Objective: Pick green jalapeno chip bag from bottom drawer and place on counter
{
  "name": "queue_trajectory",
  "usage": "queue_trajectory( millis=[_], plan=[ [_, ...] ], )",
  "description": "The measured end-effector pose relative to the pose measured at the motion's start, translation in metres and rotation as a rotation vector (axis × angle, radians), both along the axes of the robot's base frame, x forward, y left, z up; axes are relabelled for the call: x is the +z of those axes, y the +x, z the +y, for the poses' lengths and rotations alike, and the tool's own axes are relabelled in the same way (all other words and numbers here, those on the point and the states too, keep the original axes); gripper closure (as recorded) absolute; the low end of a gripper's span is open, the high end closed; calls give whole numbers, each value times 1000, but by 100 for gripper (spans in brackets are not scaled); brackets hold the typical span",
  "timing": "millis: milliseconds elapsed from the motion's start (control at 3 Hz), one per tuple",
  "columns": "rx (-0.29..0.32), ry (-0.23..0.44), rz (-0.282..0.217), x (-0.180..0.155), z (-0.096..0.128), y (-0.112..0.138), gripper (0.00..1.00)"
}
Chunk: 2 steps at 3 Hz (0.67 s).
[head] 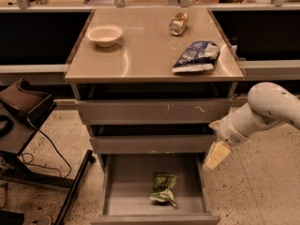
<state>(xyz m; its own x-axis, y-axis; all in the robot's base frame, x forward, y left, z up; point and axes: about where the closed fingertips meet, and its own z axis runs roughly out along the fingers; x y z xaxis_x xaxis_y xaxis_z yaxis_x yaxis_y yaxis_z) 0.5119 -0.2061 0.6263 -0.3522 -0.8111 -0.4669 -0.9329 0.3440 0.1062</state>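
Note:
The green jalapeno chip bag lies crumpled in the open bottom drawer, right of its middle. My gripper hangs at the end of the white arm just outside the drawer's right wall, above and to the right of the bag, not touching it. It holds nothing. The tan counter tops the grey cabinet above.
On the counter are a white bowl, a tipped can and a blue-and-white chip bag. Two upper grey drawers stand slightly out. A dark side table with cables stands at the left.

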Motion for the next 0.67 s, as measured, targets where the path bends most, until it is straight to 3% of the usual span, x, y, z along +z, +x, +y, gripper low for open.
queue_trajectory(
  millis=[667],
  plan=[
    [8, 17, 6, -11, 6, 0, 0]
  ],
)
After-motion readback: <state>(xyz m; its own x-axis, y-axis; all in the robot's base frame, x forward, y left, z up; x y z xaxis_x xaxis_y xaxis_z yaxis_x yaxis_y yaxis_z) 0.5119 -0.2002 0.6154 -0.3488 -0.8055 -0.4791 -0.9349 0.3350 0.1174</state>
